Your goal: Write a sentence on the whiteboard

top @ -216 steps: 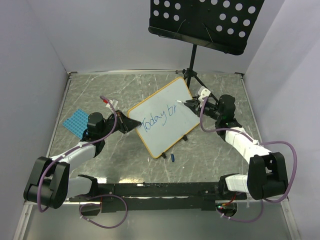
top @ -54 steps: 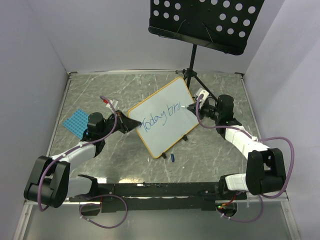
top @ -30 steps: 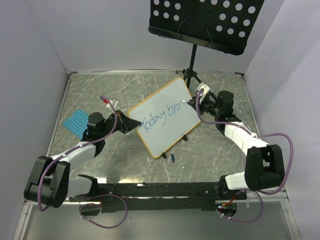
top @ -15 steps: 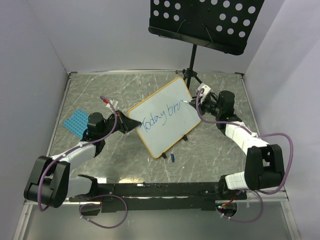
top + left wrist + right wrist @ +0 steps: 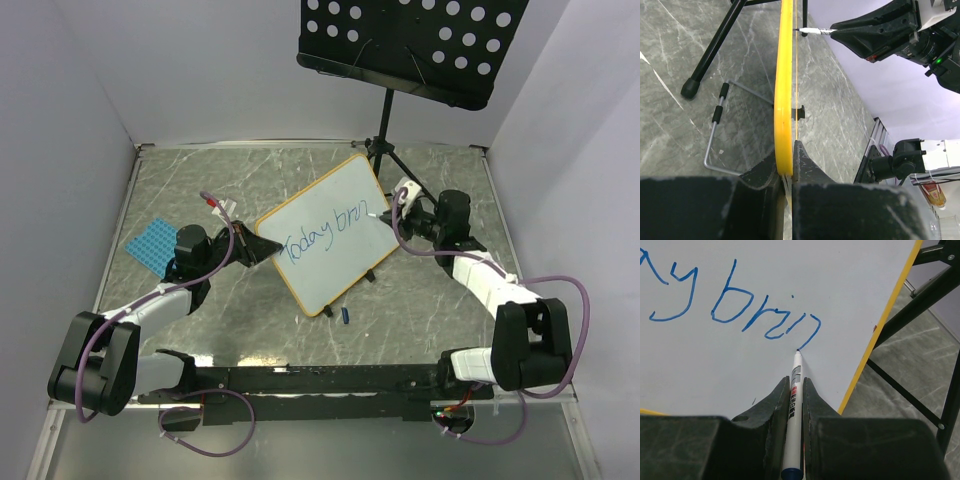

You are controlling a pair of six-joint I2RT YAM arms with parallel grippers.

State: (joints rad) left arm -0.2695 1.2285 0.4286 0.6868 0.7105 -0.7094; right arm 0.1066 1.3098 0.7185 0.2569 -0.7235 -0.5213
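The whiteboard [image 5: 322, 275], white with an orange-yellow frame, stands tilted at mid-table. Its blue sentence [image 5: 322, 234] reads "Today brin". My left gripper [image 5: 262, 250] is shut on the board's left edge; in the left wrist view its jaws [image 5: 788, 150] pinch the yellow frame [image 5: 785, 85] edge-on. My right gripper [image 5: 392, 215] is shut on a white marker [image 5: 794, 405]. The marker's tip touches the whiteboard [image 5: 805, 270] at the end of the last letter of the sentence [image 5: 765, 322]. From the left wrist the marker tip [image 5: 812, 31] meets the board's far face.
A black perforated music stand [image 5: 410, 45] rises behind the board, its tripod legs [image 5: 385, 152] close to the board's right corner and legs [image 5: 920, 300] beside the board's edge. A blue studded mat [image 5: 150, 245] lies left. A small blue cap [image 5: 346, 316] lies before the board.
The writing has grown from "Today br" to "Today brin". In the last half second my right gripper slid a little right and nearer, drawing the last stroke. The left gripper and the board have not moved.
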